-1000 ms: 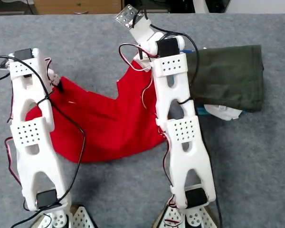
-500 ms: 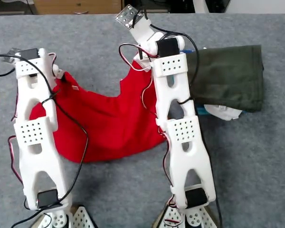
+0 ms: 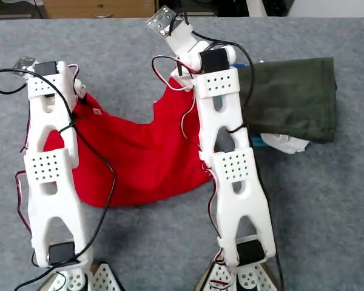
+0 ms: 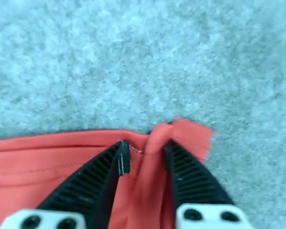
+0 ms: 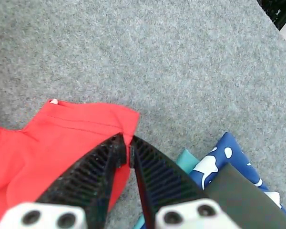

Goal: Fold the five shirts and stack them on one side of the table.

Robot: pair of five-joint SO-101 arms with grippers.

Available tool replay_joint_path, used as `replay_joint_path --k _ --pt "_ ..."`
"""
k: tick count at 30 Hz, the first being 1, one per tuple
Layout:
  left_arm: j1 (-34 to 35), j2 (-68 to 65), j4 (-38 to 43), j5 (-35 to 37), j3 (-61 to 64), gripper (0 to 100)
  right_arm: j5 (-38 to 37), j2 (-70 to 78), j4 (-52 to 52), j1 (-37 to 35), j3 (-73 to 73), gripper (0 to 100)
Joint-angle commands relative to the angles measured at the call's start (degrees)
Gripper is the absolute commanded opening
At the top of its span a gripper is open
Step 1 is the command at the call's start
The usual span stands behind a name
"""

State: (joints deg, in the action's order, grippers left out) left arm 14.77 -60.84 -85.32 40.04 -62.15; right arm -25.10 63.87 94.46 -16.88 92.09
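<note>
From above, one red shirt [image 3: 139, 157] lies spread on the grey table [image 3: 327, 230] between the left arm [image 3: 47, 170] and the right arm [image 3: 233, 170]. The right arm covers the left end of the one stack [image 3: 285, 143] at the right, which is topped by a dark green shirt [image 3: 291, 97]. The left gripper [image 4: 145, 150] is closing on a fold of the red hem. The right gripper [image 5: 126, 143] is closed on another red corner, near a teal layer [image 5: 186, 160] and a blue patterned layer [image 5: 214, 162].

My table [image 3: 327, 206] is grey and fuzzy all over, evenly lit. Past its far edge, toward the left corner, stands a wooden cabinet [image 3: 97, 8] — beside it, something dark I cannot make out.
</note>
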Motion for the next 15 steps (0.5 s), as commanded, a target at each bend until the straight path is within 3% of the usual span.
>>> replay_joint_path --k 1,9,13,15 --pt "-0.4 0.4 0.4 0.2 -3.5 10 -0.2 -0.7 -1.0 0.0 0.9 0.2" --pt "-0.4 0.4 0.4 0.0 -6.9 9 -0.2 -0.7 -1.0 0.0 0.8 0.2" --pt "-0.4 0.4 0.4 -2.3 -7.3 1 -0.2 -0.7 -1.0 0.0 0.8 0.2" --pt "-0.3 0.4 0.4 -2.5 -7.3 2 -0.2 -0.7 -1.0 0.0 0.9 0.2"
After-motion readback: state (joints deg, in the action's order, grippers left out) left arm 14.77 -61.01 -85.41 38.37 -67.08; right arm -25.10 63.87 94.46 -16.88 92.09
